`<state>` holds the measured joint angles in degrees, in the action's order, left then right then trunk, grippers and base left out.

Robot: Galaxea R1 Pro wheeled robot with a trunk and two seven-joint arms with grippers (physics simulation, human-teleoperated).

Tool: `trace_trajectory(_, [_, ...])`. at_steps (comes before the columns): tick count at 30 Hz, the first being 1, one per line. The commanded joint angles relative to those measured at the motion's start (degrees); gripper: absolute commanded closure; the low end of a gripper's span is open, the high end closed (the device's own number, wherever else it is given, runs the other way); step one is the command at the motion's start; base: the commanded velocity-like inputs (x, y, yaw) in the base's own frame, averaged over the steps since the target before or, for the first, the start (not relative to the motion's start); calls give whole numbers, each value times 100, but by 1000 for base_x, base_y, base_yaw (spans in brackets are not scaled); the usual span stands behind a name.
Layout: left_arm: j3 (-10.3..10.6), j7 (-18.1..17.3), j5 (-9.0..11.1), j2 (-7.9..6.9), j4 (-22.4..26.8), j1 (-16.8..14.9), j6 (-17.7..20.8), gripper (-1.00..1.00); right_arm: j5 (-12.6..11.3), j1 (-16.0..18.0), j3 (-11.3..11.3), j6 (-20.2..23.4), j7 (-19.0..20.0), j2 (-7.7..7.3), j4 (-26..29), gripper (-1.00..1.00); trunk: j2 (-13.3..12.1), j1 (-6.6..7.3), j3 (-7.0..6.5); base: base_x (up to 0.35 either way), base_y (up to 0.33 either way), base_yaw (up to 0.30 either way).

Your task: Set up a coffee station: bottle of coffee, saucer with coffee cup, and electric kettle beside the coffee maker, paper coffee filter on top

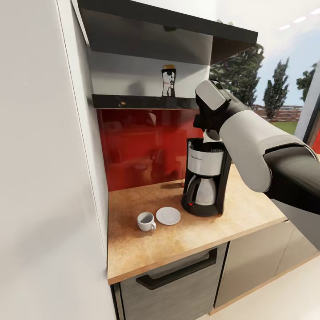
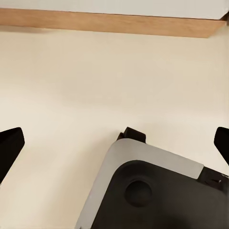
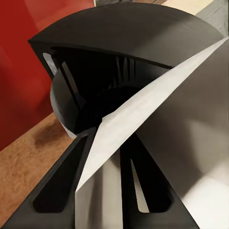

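Right gripper (image 3: 109,136): clenched on the paper coffee filter (image 3: 157,119), white sheet pinched between the two black fingers (image 3: 57,191). Held just above the open black top of the coffee maker (image 3: 129,33); touching it or not, cannot tell. Long straight edge of the filter slanting across the line of the fingers, with the broad part fanned out past one finger and the narrow part back toward the finger roots. Pointed corner not made out. Beyond, a strip of kitchen countertop (image 3: 28,148) and red backsplash (image 3: 19,71).

From the head camera: right arm (image 1: 249,146) reaching in from the right, wrist bent down over the top of the coffee maker (image 1: 205,178) and hiding the claw. Coffee maker upright on the kitchen countertop (image 1: 155,249), close to the backsplash (image 1: 142,142), carafe and red switch facing the front edge. Just left of it, the saucer (image 1: 168,215), flat and bare. Beside that, further left, the coffee cup (image 1: 145,221), upright on the wood, mouth up, handle turned toward the saucer, close to the plate but not on it. Up on the kitchen shelf (image 1: 133,102), the bottle of coffee (image 1: 168,81), standing on end, long axis vertical, label to the room. Under the worktop, a grey drawer front (image 1: 178,271) with a black bar handle.

Left gripper (image 2: 114,143): released, fingertips spread wide and holding nothing, aimed down at pale floor (image 2: 95,81) and part of the robot base (image 2: 152,191).
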<state>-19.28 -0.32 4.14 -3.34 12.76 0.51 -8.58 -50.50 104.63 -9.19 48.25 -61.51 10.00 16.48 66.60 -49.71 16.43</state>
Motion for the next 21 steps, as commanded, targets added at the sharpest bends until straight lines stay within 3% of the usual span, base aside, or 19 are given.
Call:
trace_trajectory(1, [12,-3,43,0,7,2,-6,-100,-47,5,-32,18,-111,0,0,100,4,-1,6,134,89,0])
trace_trajectory(18, [12,-3,43,0,7,2,-10,-100,-49,5,-39,-2,-265,0,-292,100,4,-1,6,82,61,0])
trace_trajectory(21, [12,-3,43,2,7,2,-10,-100,-48,5,-39,-192,-265,0,-377,100,4,-1,6,11,9,0])
